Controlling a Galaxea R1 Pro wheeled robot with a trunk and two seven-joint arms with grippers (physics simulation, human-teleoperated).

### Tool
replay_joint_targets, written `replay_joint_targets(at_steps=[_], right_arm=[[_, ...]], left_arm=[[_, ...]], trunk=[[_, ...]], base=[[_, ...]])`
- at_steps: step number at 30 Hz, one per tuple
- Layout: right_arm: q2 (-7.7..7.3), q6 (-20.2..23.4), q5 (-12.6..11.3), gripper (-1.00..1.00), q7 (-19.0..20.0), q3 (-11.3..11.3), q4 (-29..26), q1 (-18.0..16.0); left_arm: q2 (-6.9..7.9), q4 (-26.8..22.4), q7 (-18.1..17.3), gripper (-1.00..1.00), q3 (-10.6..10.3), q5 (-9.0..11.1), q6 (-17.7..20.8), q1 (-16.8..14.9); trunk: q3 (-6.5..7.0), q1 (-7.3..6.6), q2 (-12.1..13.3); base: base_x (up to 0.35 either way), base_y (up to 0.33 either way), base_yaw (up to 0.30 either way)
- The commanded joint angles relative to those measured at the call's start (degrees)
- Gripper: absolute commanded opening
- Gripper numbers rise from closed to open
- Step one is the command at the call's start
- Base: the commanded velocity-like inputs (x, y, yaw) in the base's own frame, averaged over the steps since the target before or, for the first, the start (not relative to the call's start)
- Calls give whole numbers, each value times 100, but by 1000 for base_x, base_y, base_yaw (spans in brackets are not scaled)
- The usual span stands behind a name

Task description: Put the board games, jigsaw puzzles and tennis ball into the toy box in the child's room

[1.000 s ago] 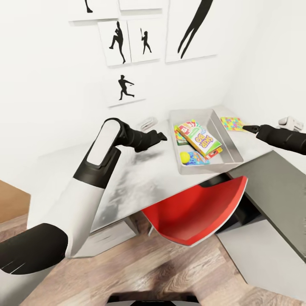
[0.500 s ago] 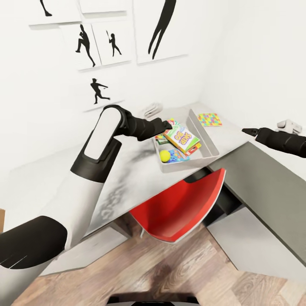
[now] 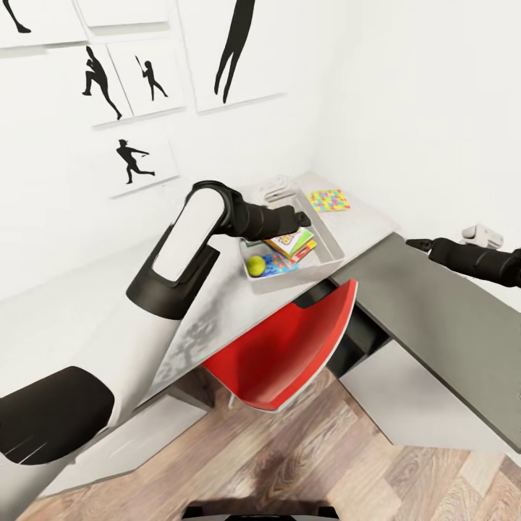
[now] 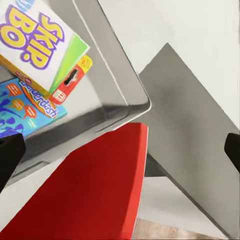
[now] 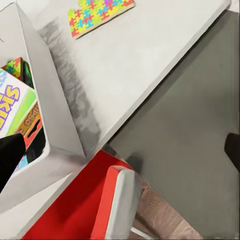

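While the toy box (image 3: 329, 250) at the centre of the head view already holds the Skip-Bo game (image 3: 291, 241), a blue game box (image 3: 273, 264) and the tennis ball (image 3: 255, 265), one jigsaw puzzle (image 3: 328, 200) lies loose on the table (image 3: 362, 221) just above and right of it. Both the left gripper (image 3: 302, 218), over the box, and the right gripper (image 3: 412, 243), at right, look spread and empty. I'd judge it nearly done.
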Motion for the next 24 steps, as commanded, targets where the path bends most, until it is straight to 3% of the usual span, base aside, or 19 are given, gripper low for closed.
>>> replay_joint_targets(at_steps=[1, 2, 4, 5, 7, 8, 11, 12, 15, 16, 20, 24], right_arm=[[-1, 17, -61, 100, -57, 0, -3, 31], [-1, 17, -61, 100, -57, 0, -3, 31], [-1, 15, -61, 100, -57, -1, -3, 89], [-1, 15, -61, 100, -57, -1, -3, 89], [-1, 14, -61, 100, -55, -1, -2, 131], [-1, 14, -61, 100, -55, -1, -2, 131], [-1, 13, -61, 100, -53, -2, -2, 170], [-1, 13, -61, 100, -53, -2, -2, 170], [-1, 12, -64, 100, -54, -2, -2, 189], [-1, 12, -64, 100, -54, -2, -2, 189], [-1, 12, -70, 100, -50, -4, -4, 201], [-1, 12, -74, 100, -49, -6, -4, 206]], left_arm=[[-1, -16, 57, 100, -140, 69, -16, -7], [-1, -16, 57, 100, -140, 69, -16, -7], [-1, -26, 49, 100, -446, 152, -107, -7], [-1, -26, 49, 100, -446, 152, -107, -7], [-1, -30, 44, 100, -819, 281, -242, -7], [-1, -30, 44, 100, -819, 281, -242, -7], [-1, -35, 42, 100, -1449, 469, -485, -8], [-1, -35, 42, 100, -1449, 469, -485, -8], [-1, -52, 43, 100, -1939, 574, -675, -8], [-1, -52, 43, 100, -1939, 574, -675, -8], [-1, -77, 58, 100, -2259, 625, -800, -8], [-1, -86, 61, 100, -2340, 640, -842, -8]], trunk=[[-8, 3, -10], [-8, 3, -10], [-8, 3, -10], [-7, 3, -10], [-7, 3, -10], [-7, 3, -10], [-6, 3, -10], [-6, 3, -10], [-6, 3, -10], [-6, 3, -10], [-6, 3, -10], [-6, 3, -10]], base=[[0, 0, -58], [0, 0, -58], [0, 0, -42], [0, 0, -37], [0, 0, -27], [0, 0, -24], [0, 0, -16], [0, 0, -12], [0, 0, -8], [0, 0, -6], [0, 0, -4], [0, 0, -2]])
